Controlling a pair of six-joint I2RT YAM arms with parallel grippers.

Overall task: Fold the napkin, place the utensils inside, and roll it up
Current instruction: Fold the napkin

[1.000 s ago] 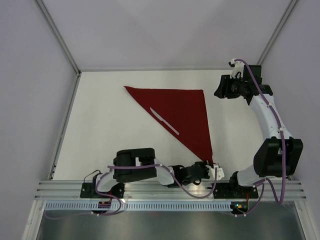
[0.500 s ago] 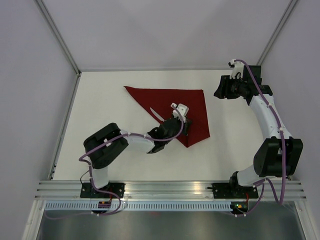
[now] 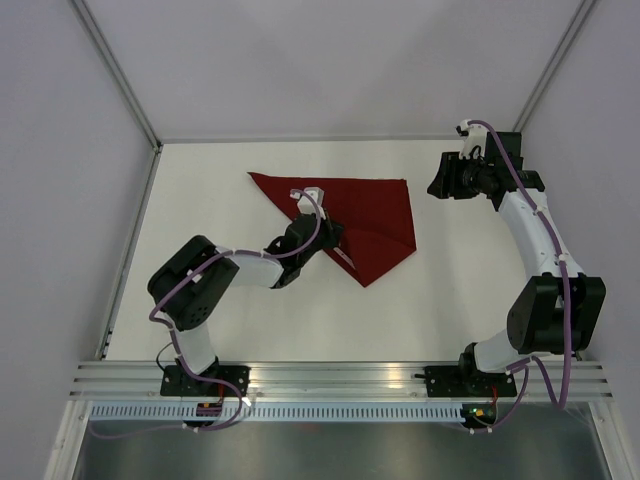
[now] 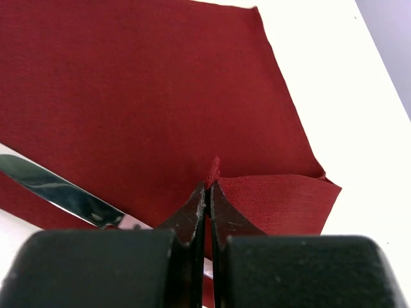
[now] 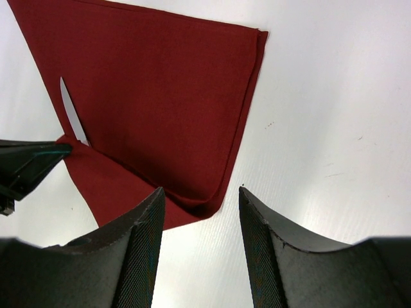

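The maroon napkin [image 3: 375, 210] lies folded on the white table, its near corner lifted and drawn back over itself. My left gripper [image 3: 333, 238] is shut on that corner, and a tip of red cloth pokes out between the closed fingertips [image 4: 209, 186]. The utensil, a slim pale knife [image 4: 58, 189], lies on the napkin [image 4: 128, 83] just left of the jaws; part of it is under the fold. Its blade [image 5: 72, 115] shows in the right wrist view. My right gripper [image 3: 445, 178] hangs open above the table right of the napkin [image 5: 154, 90], holding nothing [image 5: 200, 192].
A metal rail [image 3: 340, 380] with both arm bases runs along the near edge. Pale walls and slanted frame posts [image 3: 120, 75] enclose the table on the left, back and right. Purple cables [image 3: 510, 160] trail along the arms.
My left arm swung from the near edge out over the table, dragging the napkin's near corner up and to the far left across the knife. The right arm stayed still.
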